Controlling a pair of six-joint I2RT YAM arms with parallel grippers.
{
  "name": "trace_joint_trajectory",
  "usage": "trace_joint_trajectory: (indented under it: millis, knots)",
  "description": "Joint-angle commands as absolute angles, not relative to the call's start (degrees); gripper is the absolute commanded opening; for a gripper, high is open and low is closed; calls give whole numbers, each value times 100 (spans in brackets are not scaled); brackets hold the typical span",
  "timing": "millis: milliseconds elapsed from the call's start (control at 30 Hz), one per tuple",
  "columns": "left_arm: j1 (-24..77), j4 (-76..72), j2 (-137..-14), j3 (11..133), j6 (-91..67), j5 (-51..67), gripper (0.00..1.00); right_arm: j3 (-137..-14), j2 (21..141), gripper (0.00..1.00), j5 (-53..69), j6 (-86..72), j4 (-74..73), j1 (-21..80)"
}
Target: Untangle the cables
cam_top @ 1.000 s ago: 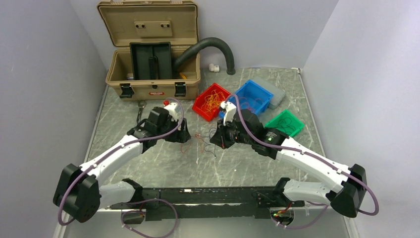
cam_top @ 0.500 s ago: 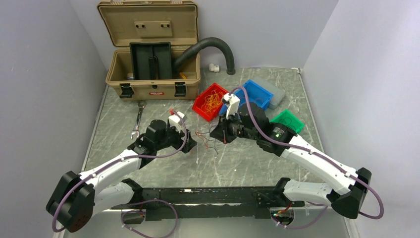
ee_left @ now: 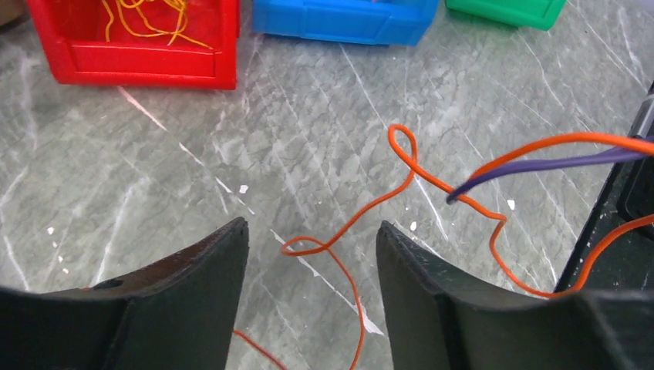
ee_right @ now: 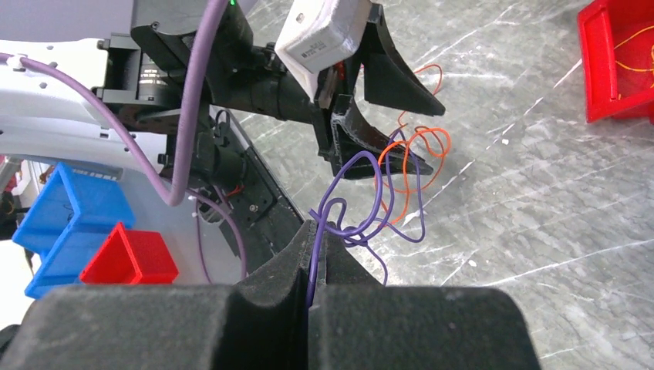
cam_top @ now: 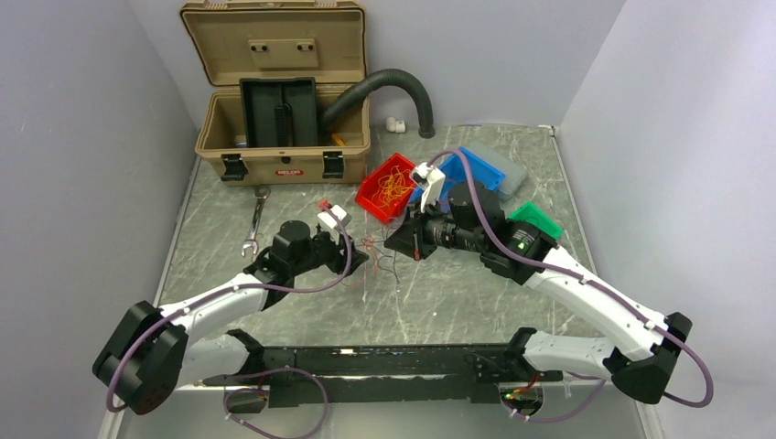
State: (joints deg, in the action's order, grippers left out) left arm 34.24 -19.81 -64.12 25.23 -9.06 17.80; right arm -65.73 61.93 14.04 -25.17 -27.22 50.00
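Observation:
The cables (cam_top: 379, 256) are a small loose tangle of thin wires hanging above the marble table between my two grippers. In the left wrist view an orange wire (ee_left: 345, 248) loops above the table, crossed at the right by a thin purple wire (ee_left: 540, 165). My left gripper (ee_left: 312, 231) is open and low over the table, the orange loop lying between its fingers (ee_left: 432, 301) without being pinched. My right gripper (ee_right: 317, 227) is shut on the thin purple wire (ee_right: 362, 202), which curls out into the orange loops (ee_right: 420, 146) by the left gripper (ee_right: 433, 139).
A red bin (cam_top: 377, 198) holding orange-yellow wires, a blue bin (cam_top: 476, 174) and a green bin (cam_top: 538, 219) stand behind the right arm. An open tan toolbox (cam_top: 284, 137) with a black ribbed hose (cam_top: 403, 84) is at the back left. A wrench (cam_top: 253, 224) lies left of the left arm.
My left gripper has moved right, up to the tangle, and its jaws have narrowed a little. My right gripper has drawn back and up slightly, still shut on the wire.

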Motion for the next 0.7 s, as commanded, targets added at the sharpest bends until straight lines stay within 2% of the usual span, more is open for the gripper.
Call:
trace_joint_trajectory:
  millis: [0,100,133,267,433,500,667]
  knots:
    - [3564,-2533,-6610,2794,-754,2282,57,-6866,6124,0,1512,-2657,-2738,4972]
    - [3654,-2480,-6687,2861,-777,2222,7,-6935,6081,0,1387,-2655,-2833,4966]
    - [3649,-2485,-6653,2842,-833,2112,0,-6948,6063,0,1261,-2643,-2891,4969]
    - [3648,-2468,-6412,2571,-1187,1348,0,-7005,5915,0,86,-2545,-3410,4957]
    - [3370,-1783,-5903,2312,-1863,60,0,-7205,6043,0,-2620,-2899,-4763,4823]
    - [3055,-1160,-5711,2312,-2357,-663,0,-7225,6106,0,-3624,-3405,-5383,4452]
    - [2173,-101,-5299,2297,-3016,-946,0,-6632,5551,0,-3864,-3790,-5326,3115]
